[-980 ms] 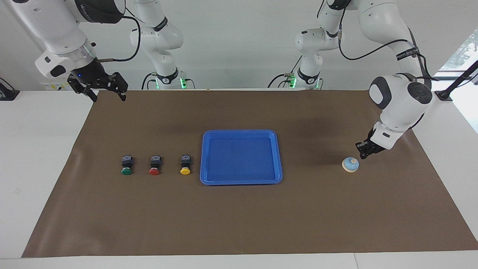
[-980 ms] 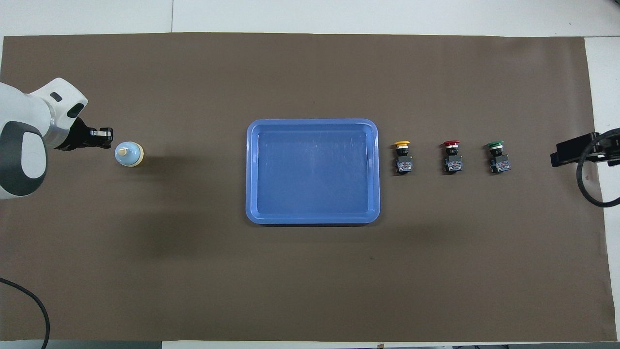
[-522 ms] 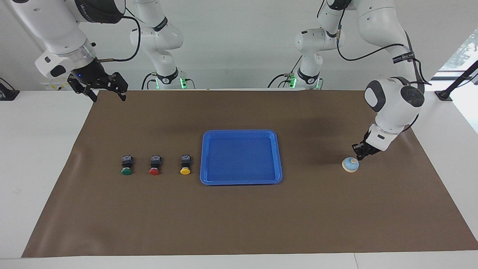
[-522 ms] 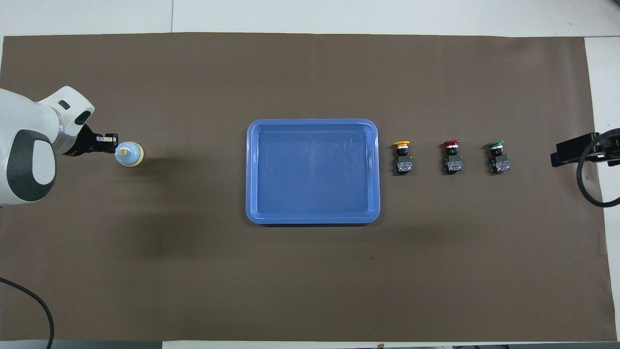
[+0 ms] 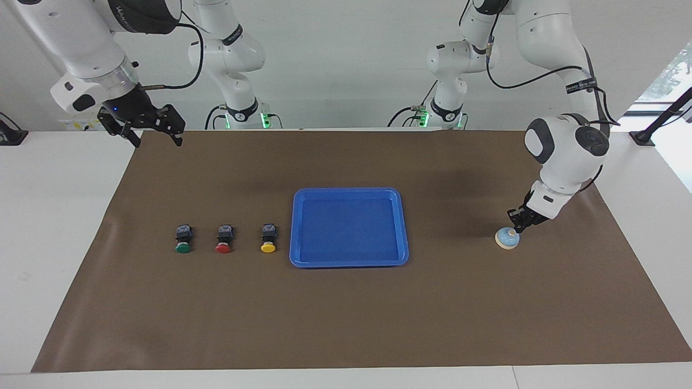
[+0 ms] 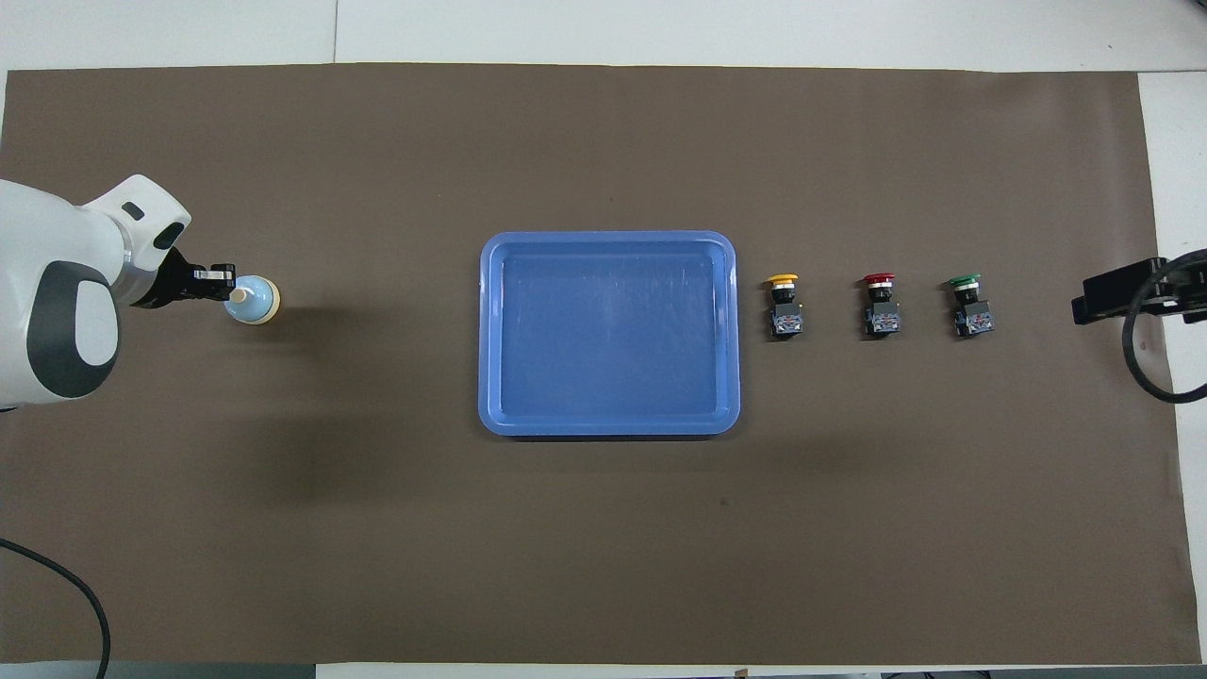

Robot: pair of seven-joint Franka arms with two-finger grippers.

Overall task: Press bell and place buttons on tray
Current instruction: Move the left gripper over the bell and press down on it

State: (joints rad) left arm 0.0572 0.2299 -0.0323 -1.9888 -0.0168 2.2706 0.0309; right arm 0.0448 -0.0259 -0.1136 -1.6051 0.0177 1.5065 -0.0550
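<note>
Bright, even light from above fills both views, and everything is in sharp focus with no blur. Soft, diffuse shadows lie on the brown mat [image 5: 346,313], darkest beside the tray [image 6: 609,426] and bell [image 6: 256,300]. Faint glare streaks the tray floor, and daylight washes out a window [image 5: 670,70].

White table [image 5: 65,227] under a brown mat [image 5: 346,313]. On the mat: tray [image 5: 403,227] (centre), three buttons [image 5: 224,239], bell [image 5: 507,239].
</note>
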